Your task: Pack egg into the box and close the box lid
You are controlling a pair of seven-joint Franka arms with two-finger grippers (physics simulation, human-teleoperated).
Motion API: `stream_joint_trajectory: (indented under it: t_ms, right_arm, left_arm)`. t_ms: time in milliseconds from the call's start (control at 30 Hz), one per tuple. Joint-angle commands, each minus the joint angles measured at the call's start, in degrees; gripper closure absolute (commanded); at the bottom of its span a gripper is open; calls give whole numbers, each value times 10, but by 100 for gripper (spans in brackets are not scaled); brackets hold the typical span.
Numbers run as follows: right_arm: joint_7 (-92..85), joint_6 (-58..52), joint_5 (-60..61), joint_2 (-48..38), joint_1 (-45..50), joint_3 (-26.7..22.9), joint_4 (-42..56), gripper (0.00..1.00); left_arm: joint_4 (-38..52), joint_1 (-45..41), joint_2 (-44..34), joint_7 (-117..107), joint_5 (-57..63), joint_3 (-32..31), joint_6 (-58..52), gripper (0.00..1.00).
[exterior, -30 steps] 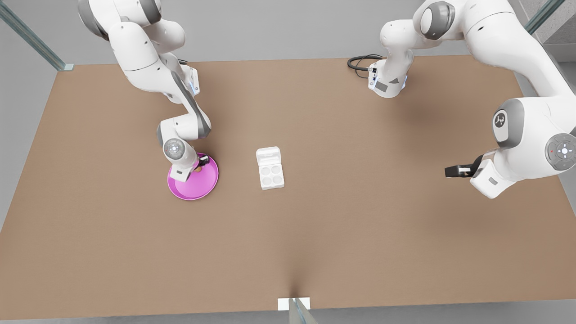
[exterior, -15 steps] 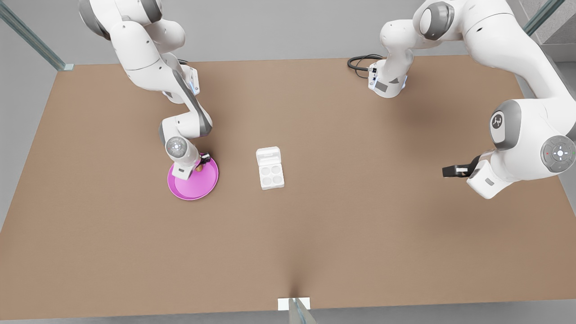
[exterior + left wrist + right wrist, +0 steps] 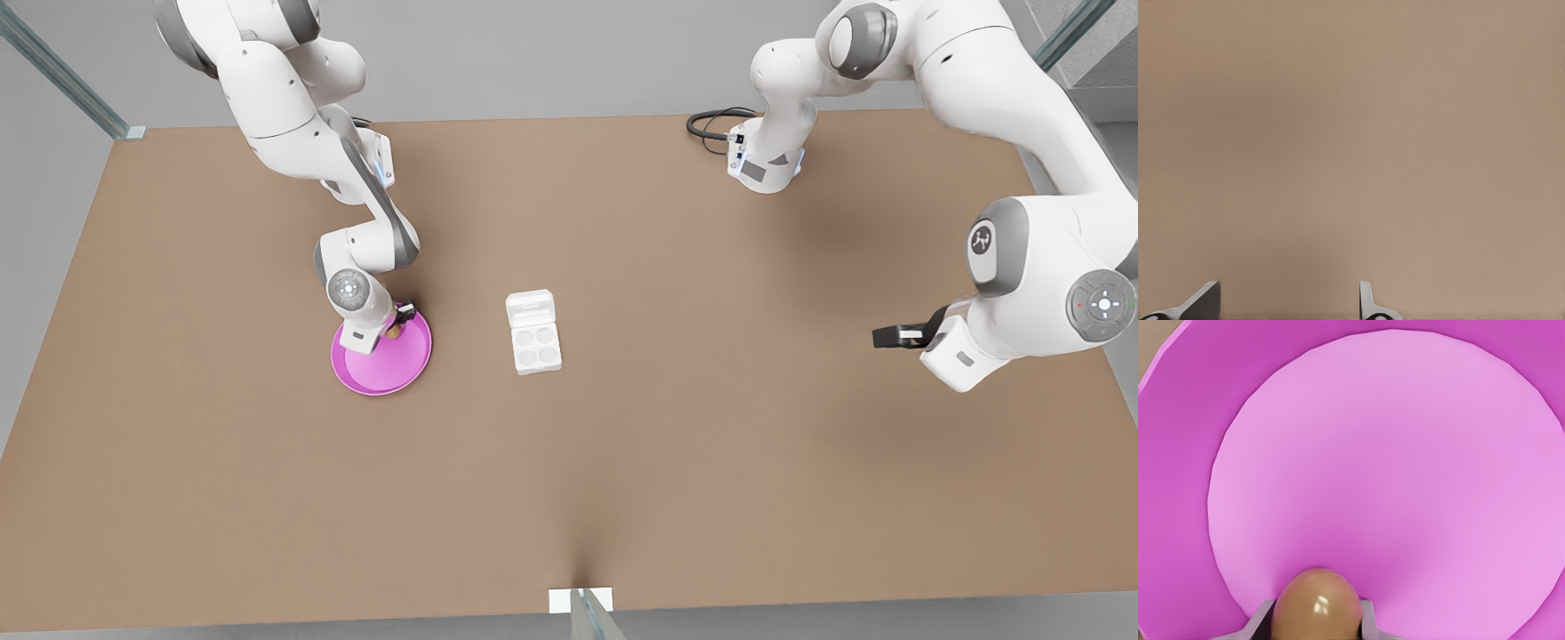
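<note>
Over the pink plate point(image 3: 382, 360), near its edge, I see my right gripper point(image 3: 397, 324) pointing down, pinching the egg point(image 3: 1317, 605); my left gripper point(image 3: 889, 337) waits level, fingers spread.

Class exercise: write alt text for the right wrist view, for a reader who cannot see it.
The right gripper is shut on a tan egg, its fingers pressing both sides, just above a round pink plate. The plate's raised rim curves around a paler flat centre.
</note>
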Motion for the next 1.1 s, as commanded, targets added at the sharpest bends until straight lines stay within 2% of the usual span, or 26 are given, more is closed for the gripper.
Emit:
stream_joint_trajectory:
  t_ms: [0, 767, 933, 1067]
  right_arm:
    - [0, 0, 1, 0, 0, 0, 0, 45]
    - [-5, 1, 0, -15, -5, 0, 6, 45]
    - [-6, -1, 0, -10, -14, 0, 38, 42]
    - [2, -4, 9, 32, -4, 9, 111, 42]
  left_arm:
    - [0, 0, 0, 0, 0, 0, 0, 0]
    - [0, -2, -1, -1, -1, 0, -8, 0]
    - [0, -2, -1, -1, 0, -1, -8, 0]
    - [0, -2, -1, -1, 0, 0, -8, 0]
